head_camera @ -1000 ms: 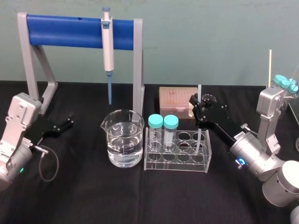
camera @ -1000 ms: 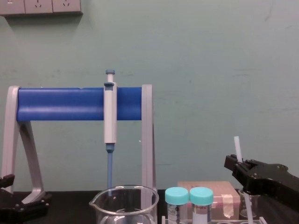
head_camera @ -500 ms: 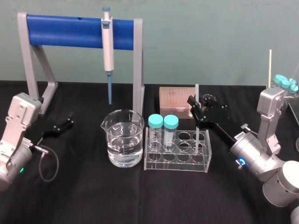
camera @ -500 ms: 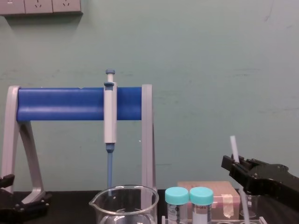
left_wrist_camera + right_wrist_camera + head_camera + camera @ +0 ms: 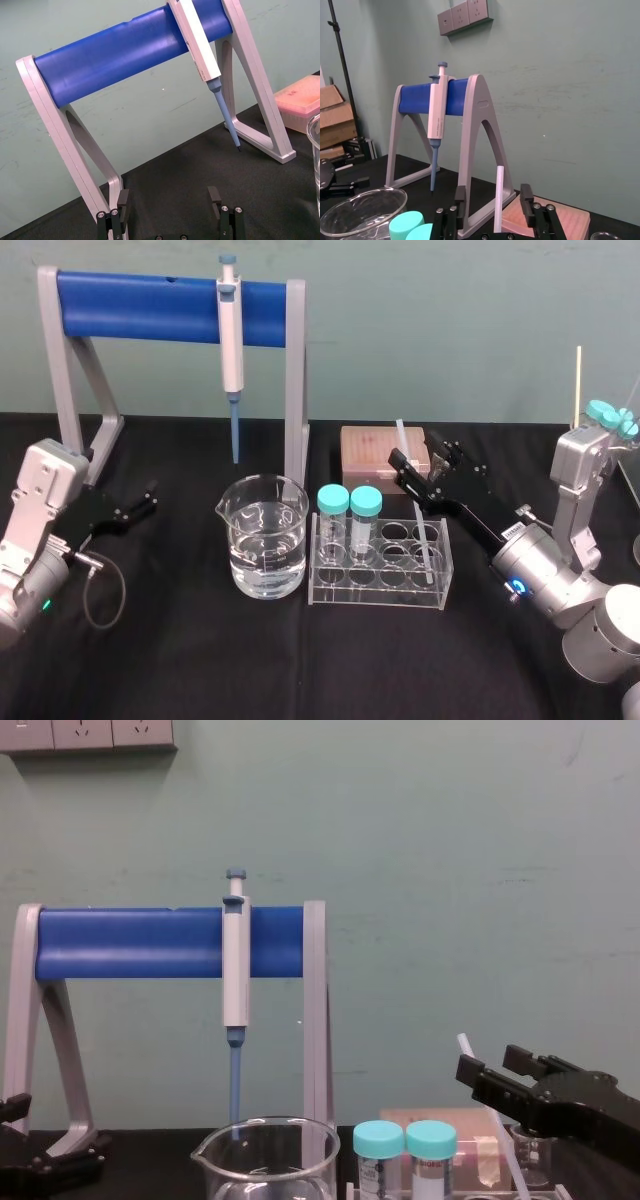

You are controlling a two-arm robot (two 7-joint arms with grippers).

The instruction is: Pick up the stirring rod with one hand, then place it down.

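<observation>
The stirring rod (image 5: 404, 440) was not gripped. Its lower end sat in a cell at the right end of the clear tube rack (image 5: 350, 590), and it leaned with its top tipped toward the robot's left. The right claw (image 5: 420, 462) was released, with its fingers spread on either side of the upper part of the rod. The right wrist view showed a gap between the rod and each finger. Because the rod was resting on the rack alone, the put-down looked finished, which would leave only the claw's withdrawal, though that is a judgement. The left claw (image 5: 145, 502) lay parked on the table (image 5: 300, 670) at the far left, also spread open.

The glass beaker (image 5: 240, 530) beside the rack held clear liquid to about half its height. The rack carried two teal-capped tubes (image 5: 333, 502) at its left end, and apart from the rod's cell the other cells looked empty. A pink tip box (image 5: 372, 452) stood behind the rack, and a pipette (image 5: 230, 335) hung from the blue-barred stand (image 5: 130, 308).
</observation>
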